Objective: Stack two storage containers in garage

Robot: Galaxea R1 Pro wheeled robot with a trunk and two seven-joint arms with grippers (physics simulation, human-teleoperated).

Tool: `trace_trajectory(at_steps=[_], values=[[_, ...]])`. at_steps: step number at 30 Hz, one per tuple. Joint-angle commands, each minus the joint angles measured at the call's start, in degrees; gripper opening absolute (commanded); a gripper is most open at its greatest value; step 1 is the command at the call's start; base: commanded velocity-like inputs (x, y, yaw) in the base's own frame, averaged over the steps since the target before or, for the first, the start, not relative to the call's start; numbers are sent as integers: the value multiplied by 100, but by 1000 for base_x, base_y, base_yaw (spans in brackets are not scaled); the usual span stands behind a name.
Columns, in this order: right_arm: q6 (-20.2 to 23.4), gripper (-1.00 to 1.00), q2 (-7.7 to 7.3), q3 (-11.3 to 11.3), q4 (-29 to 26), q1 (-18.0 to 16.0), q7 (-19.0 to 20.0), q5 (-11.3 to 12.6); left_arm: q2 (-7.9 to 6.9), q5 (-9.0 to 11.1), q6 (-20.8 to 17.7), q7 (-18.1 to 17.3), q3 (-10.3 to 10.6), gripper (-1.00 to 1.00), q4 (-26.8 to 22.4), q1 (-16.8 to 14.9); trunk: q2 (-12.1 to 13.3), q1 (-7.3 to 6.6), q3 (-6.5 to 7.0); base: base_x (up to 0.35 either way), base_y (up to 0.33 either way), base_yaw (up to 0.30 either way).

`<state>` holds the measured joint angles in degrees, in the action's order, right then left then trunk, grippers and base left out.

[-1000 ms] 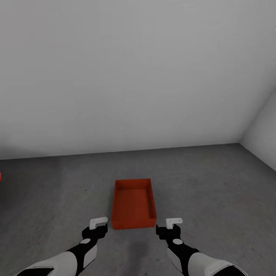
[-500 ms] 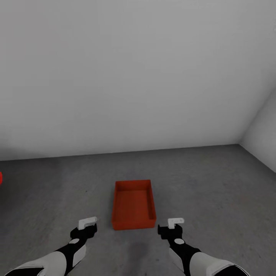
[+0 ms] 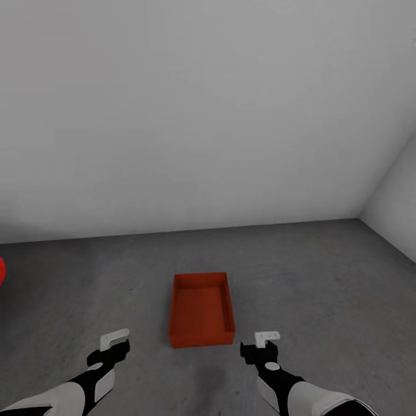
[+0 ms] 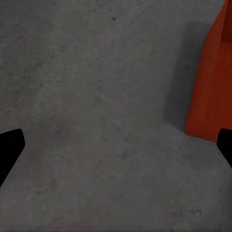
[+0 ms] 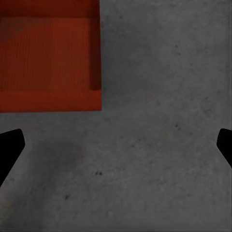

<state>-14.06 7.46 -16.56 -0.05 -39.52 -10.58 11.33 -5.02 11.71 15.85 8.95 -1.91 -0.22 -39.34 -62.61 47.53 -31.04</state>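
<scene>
I see one smooth-walled orange-red storage container [image 3: 201,309], rectangular and empty, sitting on the rough grey concrete floor [image 3: 323,289] between my left gripper [image 3: 110,345] and right gripper [image 3: 263,345], both with jaws spread wide, holding nothing.

One orange-red open-topped bin [image 3: 201,312] is seen upright and empty on the dark grey floor [image 3: 323,289] of the garage, long axis running near to far.

A bare garage: plain pale grey walls [image 3: 202,115] meet a rough dark grey concrete floor [image 3: 323,277], with a red car's edge [image 3: 2,270] showing.
</scene>
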Motion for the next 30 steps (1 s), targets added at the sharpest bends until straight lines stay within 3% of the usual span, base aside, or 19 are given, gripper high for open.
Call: trace_trajectory(at_steps=[1,5,11,15,30], values=[[-19,100,2,-49,22,-4,-12,54,-3,14,18,1,-15,100,5,-1,38,-22,13,0,0,0],[-12,100,-6,-49,106,-3,-10,54,-31,27,1,2,-19,100,11,78,199,-110,85,0,0,0],[5,100,-15,-56,157,13,2,46,-37,34,5,-6,-15,100,13,540,439,-242,193,0,0,0],[49,100,-14,-58,162,21,3,45,-37,40,-7,-14,-16,100,14,677,600,-330,265,0,0,0],[61,100,-8,-58,154,23,3,36,-34,41,-20,-16,-13,100,14,769,1201,-659,534,0,0,0]])
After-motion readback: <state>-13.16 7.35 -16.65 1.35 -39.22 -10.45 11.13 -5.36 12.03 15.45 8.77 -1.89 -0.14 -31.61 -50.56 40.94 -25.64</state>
